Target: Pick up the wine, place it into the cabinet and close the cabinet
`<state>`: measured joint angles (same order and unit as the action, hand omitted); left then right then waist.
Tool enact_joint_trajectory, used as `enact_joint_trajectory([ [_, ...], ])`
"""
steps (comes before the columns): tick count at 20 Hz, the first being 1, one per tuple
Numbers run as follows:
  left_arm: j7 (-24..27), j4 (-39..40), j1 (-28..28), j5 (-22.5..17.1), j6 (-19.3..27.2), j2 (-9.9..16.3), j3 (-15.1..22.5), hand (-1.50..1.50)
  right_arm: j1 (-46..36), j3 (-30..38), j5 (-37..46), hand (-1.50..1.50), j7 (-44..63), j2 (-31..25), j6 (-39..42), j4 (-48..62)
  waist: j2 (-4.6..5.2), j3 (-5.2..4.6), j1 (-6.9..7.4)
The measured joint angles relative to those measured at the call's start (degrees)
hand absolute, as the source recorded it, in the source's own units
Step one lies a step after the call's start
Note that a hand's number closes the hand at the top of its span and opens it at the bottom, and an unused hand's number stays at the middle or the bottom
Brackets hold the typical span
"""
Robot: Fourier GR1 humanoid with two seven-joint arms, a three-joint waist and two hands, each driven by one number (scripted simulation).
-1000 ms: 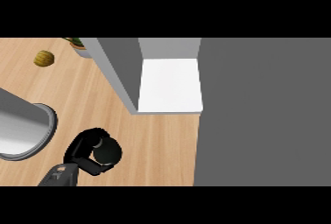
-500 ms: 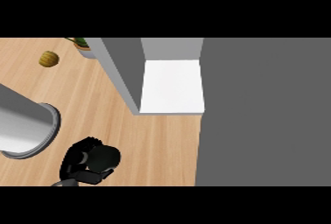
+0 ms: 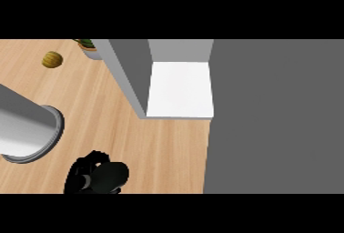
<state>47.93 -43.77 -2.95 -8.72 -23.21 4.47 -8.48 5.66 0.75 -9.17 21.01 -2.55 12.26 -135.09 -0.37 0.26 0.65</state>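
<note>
Head view: left hand [image 3: 82, 175] low at the left of the bench [image 3: 144, 145], curled round a dark rounded shape, most likely the wine [image 3: 115, 174] seen from above. Mostly hidden by the hand, so hard to be sure. Right hand nowhere in sight.

Step in hand, by the look of it: carrying the wine to the cabinet [image 3: 128, 77]. To do it well:
- Keep the bottle upright and lift it clear of the bench before moving across.
- Steer away from the tall grey cylinder [image 3: 23, 132] close by on the left.
- Swing round the front edge of the cabinet's grey side wall, not into it.
- Set down well inside on the white shelf floor [image 3: 180, 88], far enough in for the door to shut.
- Uncurl only once the bottle stands on its own.

Cabinet open, shelf floor bare where visible. Cylinder's contents impossible to tell. Broad grey surface [image 3: 275, 113] at right: door or cabinet top, cannot tell which.
</note>
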Motion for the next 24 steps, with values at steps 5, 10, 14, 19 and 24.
enact_joint_trajectory([
  [5,-8.28,-16.80,7.96,-3.73,-0.68,-2.54,3.39,1.50,0.99,-0.42,0.26,-1.50,-0.31,0.43,0.12,-0.32,0.09,-0.11,-0.02],
  [10,-17.56,-32.93,13.51,-8.10,2.39,-3.83,8.52,1.50,1.55,-0.38,0.49,-1.50,-1.80,0.51,0.91,0.90,0.20,-0.18,-0.23],
  [14,-23.96,-43.06,15.23,-10.87,7.16,-4.21,13.26,1.50,-0.28,-1.01,1.16,-1.50,-1.06,0.80,0.19,1.76,0.25,-0.21,-0.33],
  [19,-29.64,-50.80,13.27,-12.07,13.71,-4.29,15.48,1.50,0.05,-0.42,0.47,-1.50,-0.93,0.46,0.60,1.62,0.29,-0.25,-0.54],
  [24,-35.51,-54.66,8.38,-13.32,21.94,-4.40,19.34,1.50,0.64,0.65,-1.24,-1.50,-0.54,0.10,0.96,0.79,0.33,-0.25,-0.73],
])
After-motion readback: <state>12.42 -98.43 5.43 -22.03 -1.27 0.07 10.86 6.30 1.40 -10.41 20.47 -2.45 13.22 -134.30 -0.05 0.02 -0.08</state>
